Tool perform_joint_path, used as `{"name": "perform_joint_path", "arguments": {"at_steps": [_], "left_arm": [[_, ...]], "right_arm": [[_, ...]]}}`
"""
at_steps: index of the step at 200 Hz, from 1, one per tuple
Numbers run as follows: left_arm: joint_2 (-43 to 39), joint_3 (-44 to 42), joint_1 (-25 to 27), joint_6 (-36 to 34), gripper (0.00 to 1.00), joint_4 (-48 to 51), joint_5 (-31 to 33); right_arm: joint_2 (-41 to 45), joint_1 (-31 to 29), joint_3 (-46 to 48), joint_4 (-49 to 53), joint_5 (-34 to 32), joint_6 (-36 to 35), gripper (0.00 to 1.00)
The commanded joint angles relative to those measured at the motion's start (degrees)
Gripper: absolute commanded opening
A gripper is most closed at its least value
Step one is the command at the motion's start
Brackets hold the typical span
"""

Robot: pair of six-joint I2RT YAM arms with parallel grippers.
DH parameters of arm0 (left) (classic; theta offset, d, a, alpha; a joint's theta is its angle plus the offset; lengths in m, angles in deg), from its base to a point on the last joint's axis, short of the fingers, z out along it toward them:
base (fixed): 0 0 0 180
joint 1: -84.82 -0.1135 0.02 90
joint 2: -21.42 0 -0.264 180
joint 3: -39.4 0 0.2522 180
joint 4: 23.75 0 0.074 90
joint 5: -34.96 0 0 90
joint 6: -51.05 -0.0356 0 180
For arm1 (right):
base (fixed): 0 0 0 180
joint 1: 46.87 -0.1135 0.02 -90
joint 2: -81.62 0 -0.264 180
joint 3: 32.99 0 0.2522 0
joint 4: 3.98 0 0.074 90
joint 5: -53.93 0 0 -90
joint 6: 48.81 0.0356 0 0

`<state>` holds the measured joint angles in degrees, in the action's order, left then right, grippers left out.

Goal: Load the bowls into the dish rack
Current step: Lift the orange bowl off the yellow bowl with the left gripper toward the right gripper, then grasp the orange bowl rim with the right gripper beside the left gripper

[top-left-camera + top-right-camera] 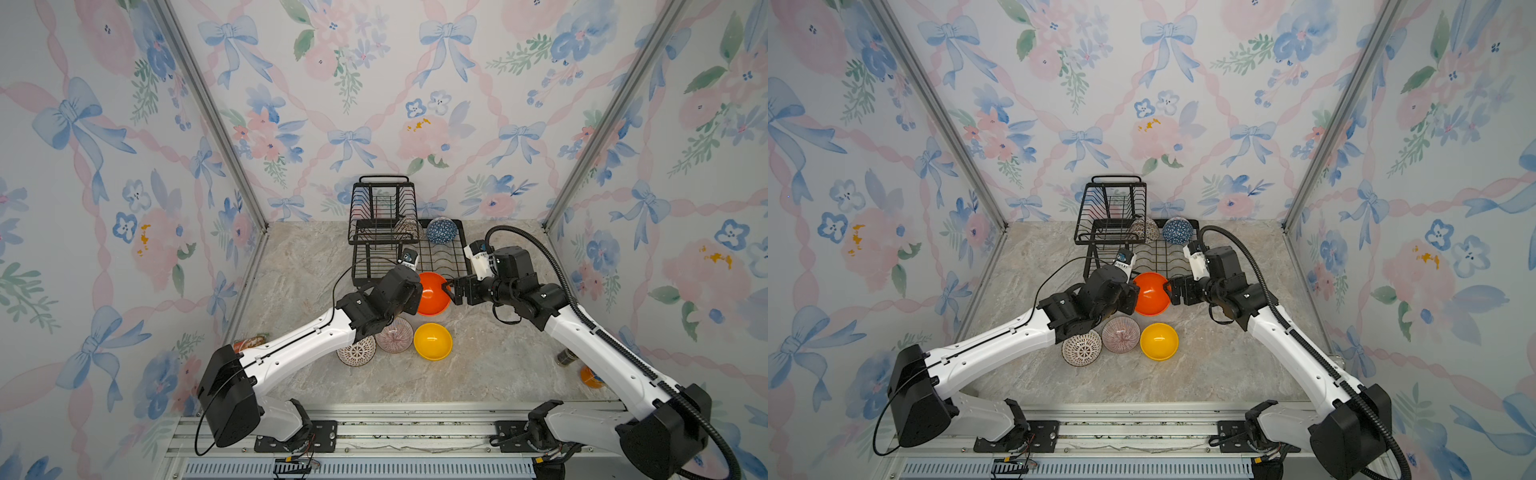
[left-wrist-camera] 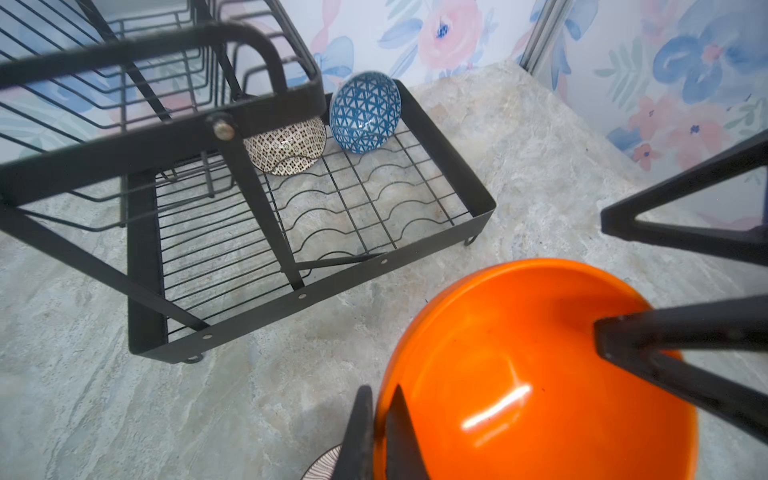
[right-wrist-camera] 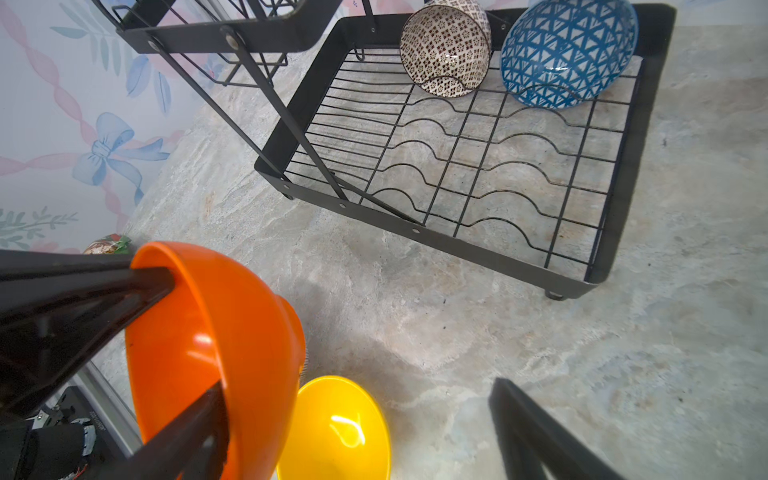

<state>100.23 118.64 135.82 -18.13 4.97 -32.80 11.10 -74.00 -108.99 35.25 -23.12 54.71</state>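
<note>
Support surface: grey-beige marble-patterned tabletop (image 1: 498,365), flat.

Standing directly on it:
- Black metal wire dish rack (image 3: 457,243), on small feet at the middle of the far edge.
- Three small round bowls in a row near the tabletop's centre: white with dark lattice (image 1: 356,351), pinkish radial-striped (image 1: 397,336), plain yellow (image 1: 432,340). They sit just beside one another, and the first two possibly touch.
- Dark cylindrical container (image 1: 566,357) and orange can (image 1: 592,377) near the right edge, both partly hidden.
- Printed packet (image 1: 249,343) at the left edge.
</note>
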Motion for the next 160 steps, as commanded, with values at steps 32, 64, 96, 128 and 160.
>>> {"name": "perform_joint_path", "arguments": {"at_steps": [32,64,96,128,160], "left_arm": [[-2.76,-3.92,-0.27,1.58,0.00,-8.61,3.54],[-3.85,-5.99,-0.26,0.88,0.00,-11.93,3.78],[-4.37,-6.76,-0.12,-0.11,0.00,-13.87,3.63],[-4.02,-6.97,-0.19,-0.80,0.00,-14.60,3.30],[-3.86,-7.39,-0.17,-0.97,0.00,-15.36,2.99]], "right_arm": [[-1.92,-3.49,-3.96,-0.84,0.70,2.72,0.97],[-3.64,-4.67,-4.71,-1.11,-0.22,3.60,0.97],[-5.38,-5.36,-5.38,-1.00,-1.35,4.32,0.98],[-7.12,-6.04,-6.55,-0.47,-1.35,4.49,0.88],[-7.95,-6.52,-6.97,-0.70,-1.75,4.73,0.73]]}}
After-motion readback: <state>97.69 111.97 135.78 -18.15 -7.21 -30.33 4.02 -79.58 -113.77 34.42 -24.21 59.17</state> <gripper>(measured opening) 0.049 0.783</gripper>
